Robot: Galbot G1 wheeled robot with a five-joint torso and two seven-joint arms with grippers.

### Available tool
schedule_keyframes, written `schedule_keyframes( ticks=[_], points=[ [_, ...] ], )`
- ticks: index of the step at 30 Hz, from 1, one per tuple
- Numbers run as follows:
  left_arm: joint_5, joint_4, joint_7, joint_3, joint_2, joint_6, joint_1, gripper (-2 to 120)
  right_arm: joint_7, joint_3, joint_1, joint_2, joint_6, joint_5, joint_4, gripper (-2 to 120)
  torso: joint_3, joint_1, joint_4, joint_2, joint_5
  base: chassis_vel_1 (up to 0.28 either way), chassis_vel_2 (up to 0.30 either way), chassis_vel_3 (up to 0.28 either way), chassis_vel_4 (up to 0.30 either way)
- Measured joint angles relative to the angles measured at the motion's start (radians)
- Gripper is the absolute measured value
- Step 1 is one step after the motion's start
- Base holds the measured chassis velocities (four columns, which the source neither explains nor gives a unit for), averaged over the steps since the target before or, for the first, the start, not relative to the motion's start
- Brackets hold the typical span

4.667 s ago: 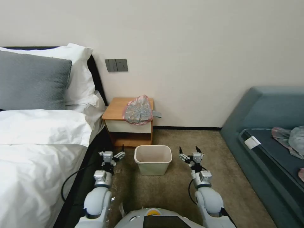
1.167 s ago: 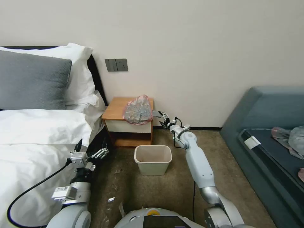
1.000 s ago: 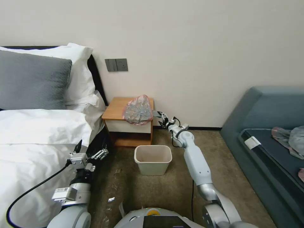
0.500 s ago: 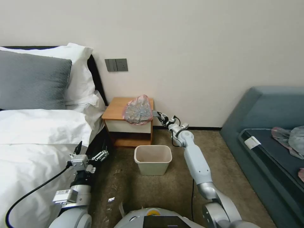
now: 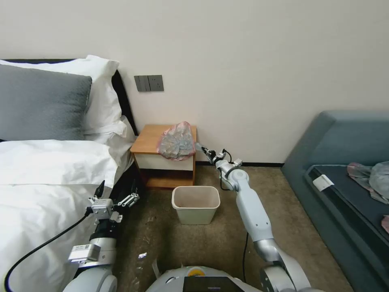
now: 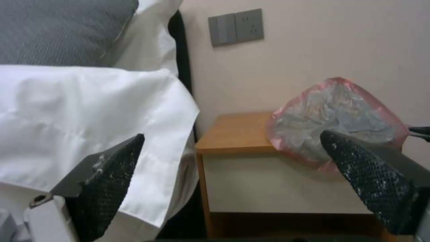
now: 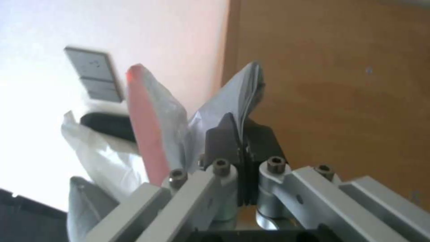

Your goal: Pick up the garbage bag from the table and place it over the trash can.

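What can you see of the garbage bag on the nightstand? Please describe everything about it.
The garbage bag is thin, translucent grey plastic film, crumpled, with pink edges. It lies bunched on the right part of the table, hanging a little over the front edge. A grey flap sticks out on its right side, and the right gripper is shut on that flap. The left gripper is open and apart from it, near the bed.

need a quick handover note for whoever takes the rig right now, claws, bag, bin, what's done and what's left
Right claw: shut on a grey flap of the garbage bag at the table's right edge.
Left claw: open, holding nothing, raised beside the bed.
Garbage bag: bulk lies on the table top.
Trash can: unlined, on the carpet in front of the table.
Done: grasp.
Left: lift the bag, spread it over the can.
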Motion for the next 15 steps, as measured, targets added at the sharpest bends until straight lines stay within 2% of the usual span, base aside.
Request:
schedule_keyframes(
  ticks=[3, 6, 11, 13, 15],
  points=[
    [0.014, 0.0, 0.004, 0.001, 0.006, -0.007, 0.0, 100, 0.014, -0.002, -0.04, -0.004, 0.0, 0.004, 0.066, 0, 0.0, 0.0, 0.0001, 0.0, 0.0, 0.0, 0.0, 0.0, 0.0],
    [0.012, 0.0, 0.003, 0.009, 0.017, -0.013, -0.007, 100, 0.062, -0.021, -0.125, -0.021, 0.01, 0.006, 0.202, 0, 0.0, 0.0, 0.0, 0.0, -0.0001, 0.0, 0.0, 0.0, 0.0],
    [-0.002, 0.0, 0.002, 0.013, 0.026, -0.013, -0.02, 100, 0.105, -0.039, -0.203, -0.04, 0.024, 0.005, 0.313, 0, 0.0, 0.0, 0.0, 0.0, -0.0001, 0.0, 0.0, 0.0, 0.0],
    [-0.015, 0.0, 0.001, 0.018, 0.041, -0.013, -0.03, 100, 0.146, -0.051, -0.283, -0.056, 0.037, 0.005, 0.435, 0, 0.0, 0.0, -0.0003, 0.0, 0.0, 0.0, 0.0, 0.0, 0.0],
    [-0.018, 0.0, 0.001, 0.019, 0.046, -0.013, -0.032, 100, 0.162, -0.053, -0.315, -0.059, 0.043, 0.005, 0.483, 0, 0.0, 0.0, 0.0001, 0.0, -0.0001, 0.0, 0.0, 0.0, 0.0]
  ],
)
